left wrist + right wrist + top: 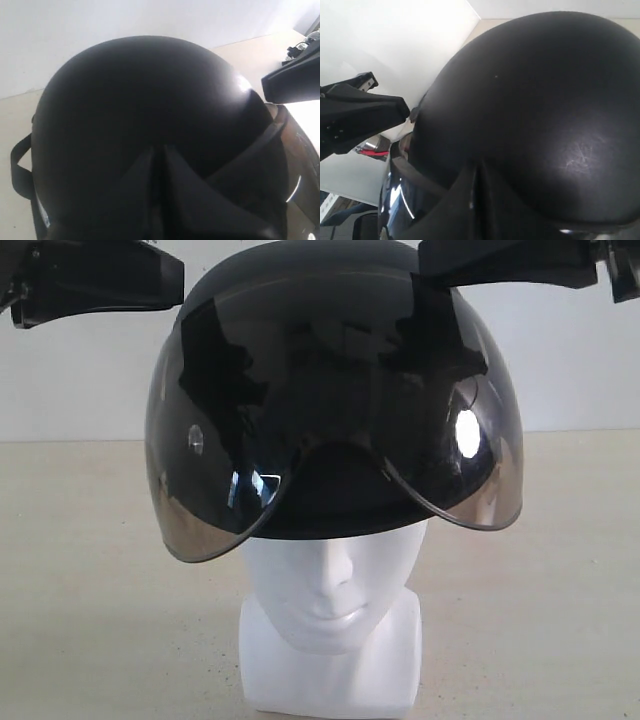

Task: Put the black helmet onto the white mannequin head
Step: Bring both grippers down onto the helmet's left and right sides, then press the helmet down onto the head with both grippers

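Shell and visor of the black helmet fill the upper part of the exterior view. The helmet sits over the crown of the white mannequin head, hiding its forehead and eyes. Nose, mouth, chin and the squared neck base show below the rim. The smoky visor curves down on both sides of the face, hangs lower than the shell's edge and spreads wider than the head. The head stands upright on the beige table, in front of a white wall.

The left gripper juts in from the upper left corner and ends beside the helmet near its top. The right gripper juts in from the upper right and ends over the top of the shell. In the left wrist view the fingers lie drawn together over the matte dome, with only a thin slit between them and nothing clamped there. A black strap loops out from the helmet's edge. The right wrist view shows the same: fingers closed to a narrow seam above the shell. Whether either pair of tips touches the shell cannot be told
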Controlling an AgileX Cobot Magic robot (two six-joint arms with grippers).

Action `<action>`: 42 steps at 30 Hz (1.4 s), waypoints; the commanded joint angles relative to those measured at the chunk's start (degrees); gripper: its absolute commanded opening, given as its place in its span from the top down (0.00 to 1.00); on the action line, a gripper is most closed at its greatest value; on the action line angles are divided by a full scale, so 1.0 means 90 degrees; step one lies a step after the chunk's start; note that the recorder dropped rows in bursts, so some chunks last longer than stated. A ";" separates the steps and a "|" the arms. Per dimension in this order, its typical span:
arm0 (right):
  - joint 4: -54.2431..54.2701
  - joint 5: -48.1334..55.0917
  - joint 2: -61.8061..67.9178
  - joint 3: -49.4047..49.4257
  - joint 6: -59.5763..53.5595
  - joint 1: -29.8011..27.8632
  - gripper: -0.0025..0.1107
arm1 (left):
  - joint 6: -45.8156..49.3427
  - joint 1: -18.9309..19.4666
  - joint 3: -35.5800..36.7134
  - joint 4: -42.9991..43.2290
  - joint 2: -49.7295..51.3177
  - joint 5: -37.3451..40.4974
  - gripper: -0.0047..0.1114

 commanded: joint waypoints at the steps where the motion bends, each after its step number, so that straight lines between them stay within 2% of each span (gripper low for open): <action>1: -0.0279 0.0033 -0.0011 -0.0013 0.0096 0.0045 0.98 | 0.0136 -0.0006 -0.0032 -0.0310 0.0024 0.0272 0.92; 28: -0.0777 0.0710 -0.0011 0.0217 0.0483 0.0062 0.98 | 0.0498 -0.0006 -0.0032 -0.0406 0.0380 0.1097 0.92; 36: -0.1114 0.0323 -0.0011 0.0643 0.0528 0.0646 0.98 | 0.0611 -0.0006 -0.0032 -0.0351 0.0380 0.1267 0.92; 42: -0.1489 0.0311 -0.0011 0.0643 0.0742 0.0695 0.98 | 0.0611 -0.0006 -0.0032 -0.0309 0.0380 0.1393 0.92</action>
